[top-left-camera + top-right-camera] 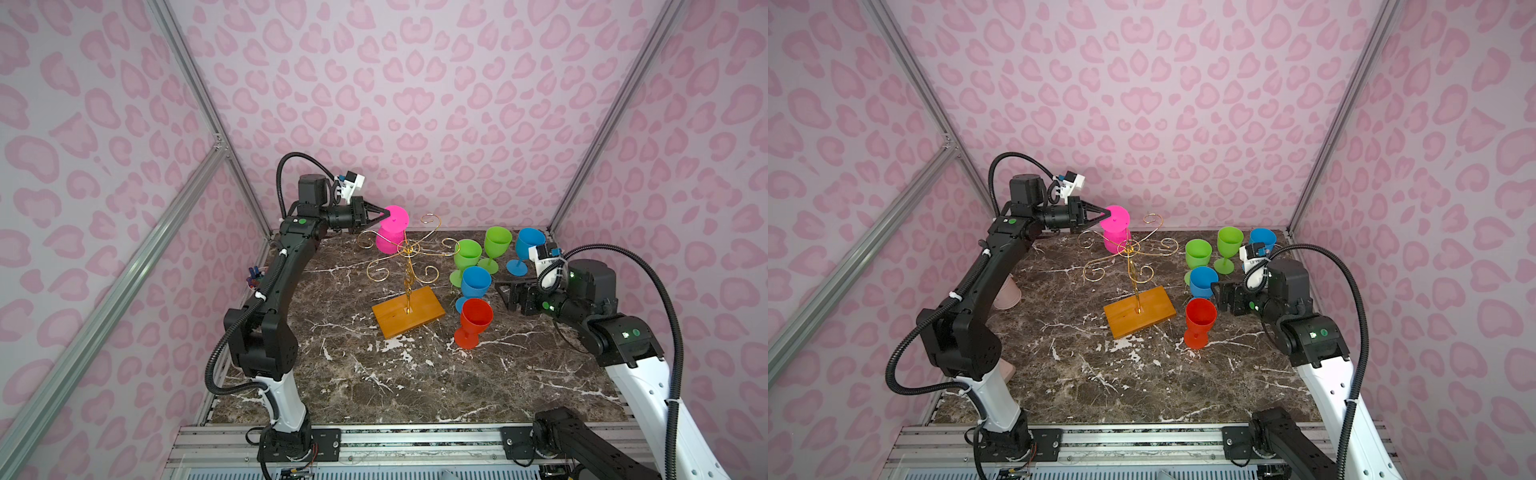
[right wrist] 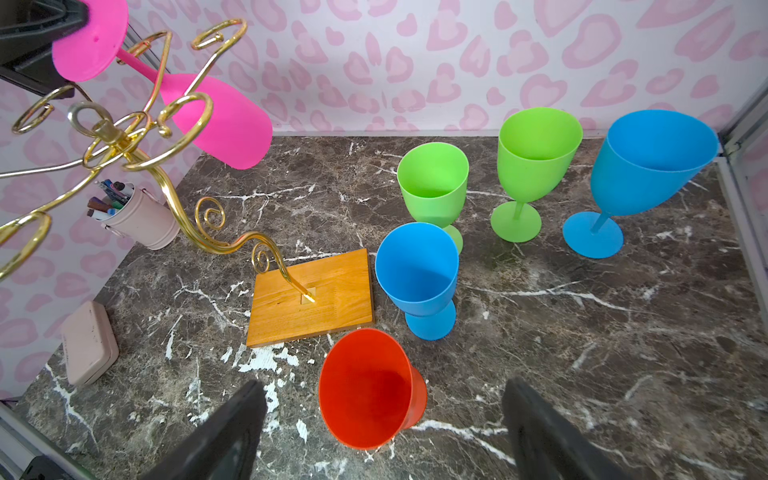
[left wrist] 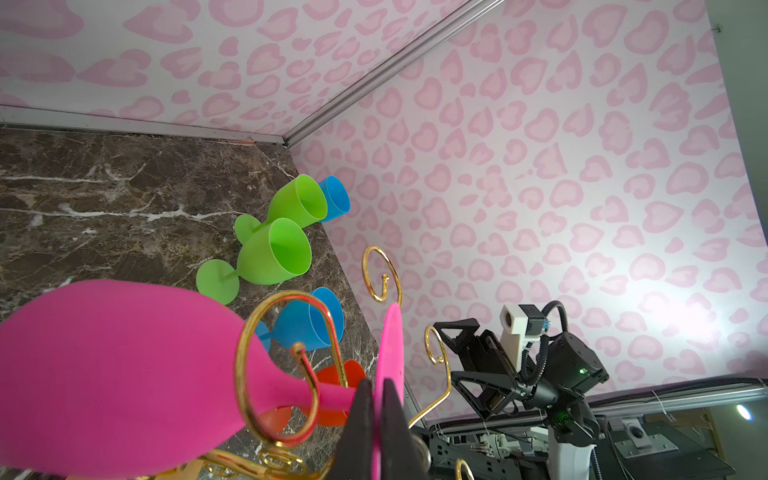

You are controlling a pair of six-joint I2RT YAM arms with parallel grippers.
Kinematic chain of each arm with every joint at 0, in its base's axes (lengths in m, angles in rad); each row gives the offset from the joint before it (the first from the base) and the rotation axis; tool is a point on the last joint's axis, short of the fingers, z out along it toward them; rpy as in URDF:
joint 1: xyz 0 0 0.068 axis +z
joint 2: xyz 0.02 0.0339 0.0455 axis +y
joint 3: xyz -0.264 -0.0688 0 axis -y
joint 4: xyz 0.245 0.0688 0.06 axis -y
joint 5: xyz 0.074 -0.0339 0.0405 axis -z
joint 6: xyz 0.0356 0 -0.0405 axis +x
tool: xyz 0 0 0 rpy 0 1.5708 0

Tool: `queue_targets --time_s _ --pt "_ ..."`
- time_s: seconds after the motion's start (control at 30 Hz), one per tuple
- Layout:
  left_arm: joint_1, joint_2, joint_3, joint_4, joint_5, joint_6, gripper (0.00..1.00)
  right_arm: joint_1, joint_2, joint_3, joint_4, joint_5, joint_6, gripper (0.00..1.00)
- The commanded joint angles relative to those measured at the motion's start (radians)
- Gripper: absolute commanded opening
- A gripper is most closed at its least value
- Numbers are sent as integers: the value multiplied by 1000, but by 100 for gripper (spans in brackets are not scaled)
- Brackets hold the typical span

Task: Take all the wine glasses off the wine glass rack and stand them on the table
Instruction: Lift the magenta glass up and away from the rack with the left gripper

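**Caller:** Set the scene for us.

**Robot:** Dark marble table (image 1: 415, 374), pink-print walls (image 1: 415, 83) all round. In both top views the wine glass rack (image 1: 406, 248) stands mid-frame, its wooden base (image 1: 424, 311) flat on the marble.

**Caller:** And the glass?

**Robot:** The pink wine glass (image 1: 390, 241) hangs bowl-down and tilted on a rack arm, upper centre. My left gripper (image 1: 388, 215) is clamped on the rim of its foot (image 1: 397, 216).

**Caller:** Your other side?

**Robot:** My right gripper (image 1: 503, 297) hovers centre-right, jaws spread wide and empty. It's near the upright green glasses (image 1: 467, 254), blue glasses (image 1: 476, 282) and red glass (image 1: 476, 316).

**Caller:** Left wrist view?

**Robot:** Close quarters! My fingers (image 3: 361, 415) pinch the foot, seen edge-on. The stem (image 3: 332, 395) runs through a gold scroll (image 3: 245, 374), so the glass is on the rack.

**Caller:** Right wrist view?

**Robot:** My fingers (image 2: 232, 432) stand far apart. The red glass shows between them, touching neither. The rack is beyond it, the pink glass high on an arm, and a pen cup (image 2: 143, 224) sits behind.
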Motion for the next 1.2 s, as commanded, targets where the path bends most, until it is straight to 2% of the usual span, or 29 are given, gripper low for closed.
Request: queue_targets --time_s 0.0,0.8,1.17 --pt "-1 -15 -3 20 32 21 3 1 3 -2 12 5 3 91" --pt "44 -18 2 -44 69 75 3 1 9 2 10 3 1 91" --pt "91 -21 4 -19 43 43 3 2 7 3 9 4 1 91"
